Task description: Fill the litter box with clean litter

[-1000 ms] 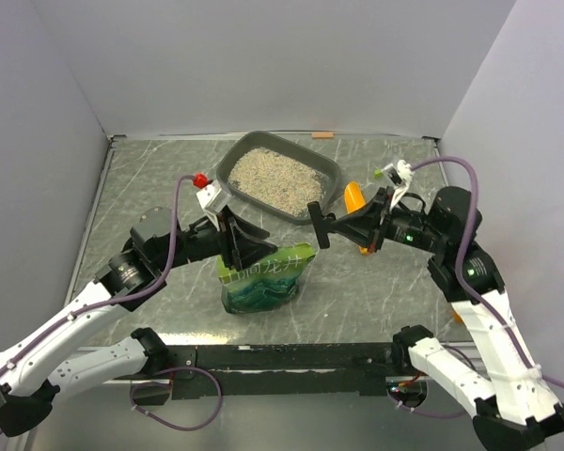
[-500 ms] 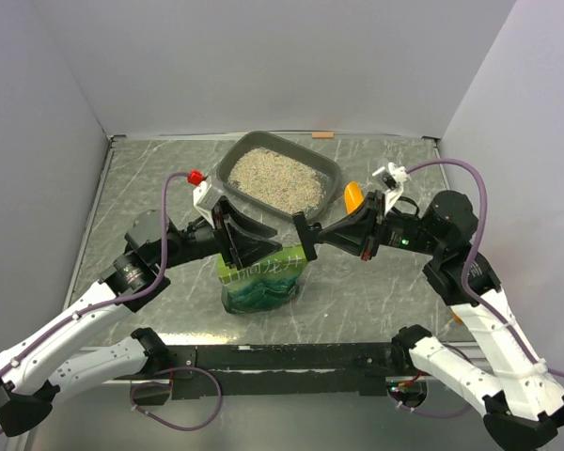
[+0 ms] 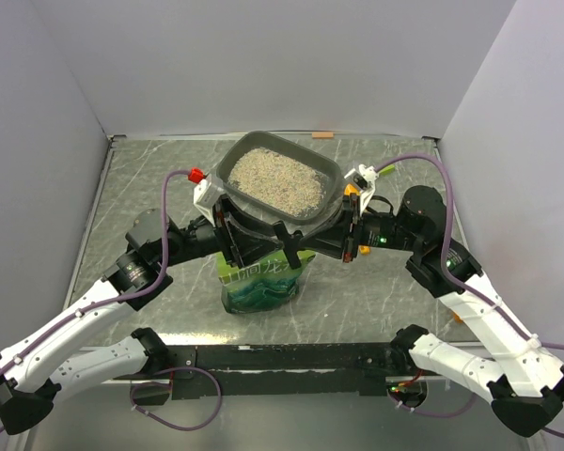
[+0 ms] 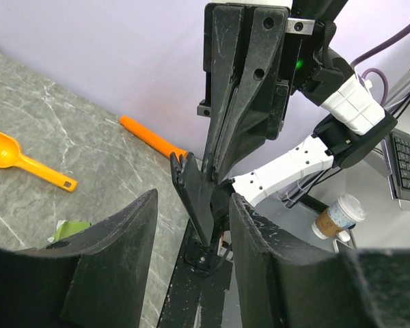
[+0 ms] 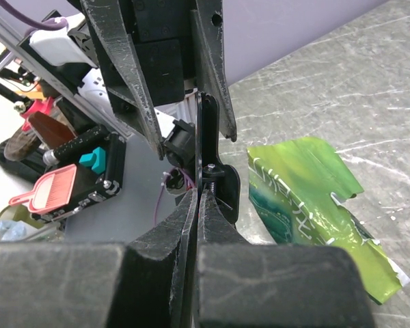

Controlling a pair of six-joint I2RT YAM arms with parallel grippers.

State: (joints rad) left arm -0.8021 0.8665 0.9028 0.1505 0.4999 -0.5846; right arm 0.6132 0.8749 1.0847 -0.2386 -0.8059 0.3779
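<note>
Clean litter [image 3: 277, 178] already fills the litter box [image 3: 331, 172] far back on the desk [image 3: 150, 178]; the green bag [image 3: 261, 280] lies nearer. Left wrist view: left pincer [image 4: 191, 205] half-spread, empty. Right wrist view: right pincer [image 5: 197, 205] closed, holding a black clip. Filling looks nearly finished.

A grey marbled table [image 3: 150, 188] carries a dark litter box [image 3: 227, 167] toward its far middle, an orange scoop [image 4: 7, 156] just beside it, a green bag [image 3: 258, 287] nearer the front, and a small tan strip [image 3: 322, 134] at the far edge.
</note>
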